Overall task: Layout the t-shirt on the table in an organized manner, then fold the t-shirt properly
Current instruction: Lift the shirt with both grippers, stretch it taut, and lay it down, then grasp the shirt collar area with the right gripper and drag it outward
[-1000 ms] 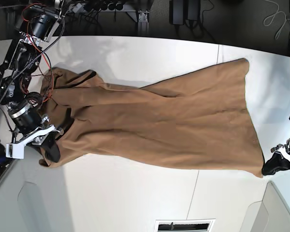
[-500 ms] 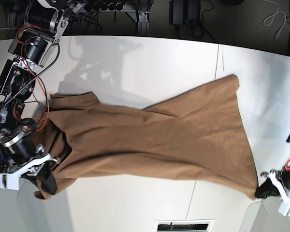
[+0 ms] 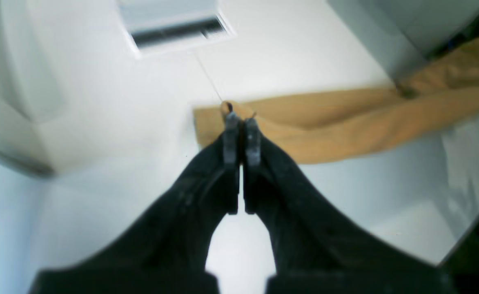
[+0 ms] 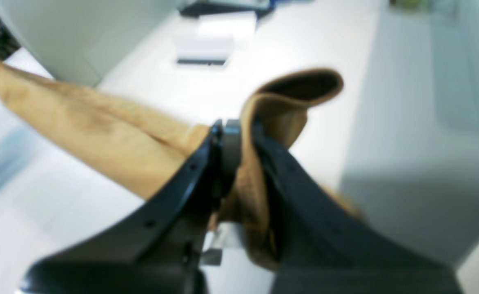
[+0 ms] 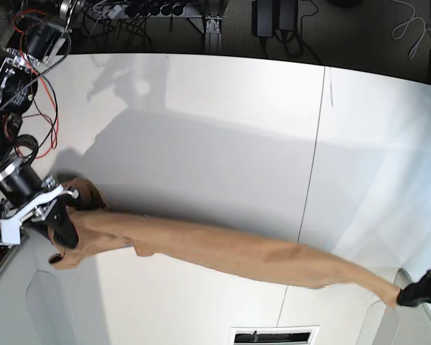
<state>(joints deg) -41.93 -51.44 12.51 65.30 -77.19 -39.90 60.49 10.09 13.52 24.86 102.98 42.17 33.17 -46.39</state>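
1. Left wrist view: the left gripper (image 3: 241,122) is clamped on a small corner of the t-shirt (image 3: 345,126), jaws nearly together with only a thin nip of tan cloth between them. The rest of the shirt runs away as a narrow bunched band high over the white worktop (image 3: 100,122). With so little cloth held, the likely failure is that corner slipping free if the pull grows. Count: one gripper, one shirt.

2. Right wrist view: the right gripper (image 4: 239,134) is closed on a thicker wad of the t-shirt (image 4: 100,130), and a loose loop of fabric curls up over the jaws. That fold could be several layers at once, so the shirt may not open flat when laid down; this is a judgement, as the view is blurred. Count: one gripper, one shirt.

3. Base view: the t-shirt (image 5: 223,248) stretches as a thin rope between the right gripper (image 5: 63,228) at the picture's left and the left gripper (image 5: 411,295) at its lower right, near the front edge of the worktop (image 5: 223,122). Set down like this, it would probably land twisted and partly off the edge. Count: one shirt, two grippers, one worktop with one dark seam (image 5: 312,144).
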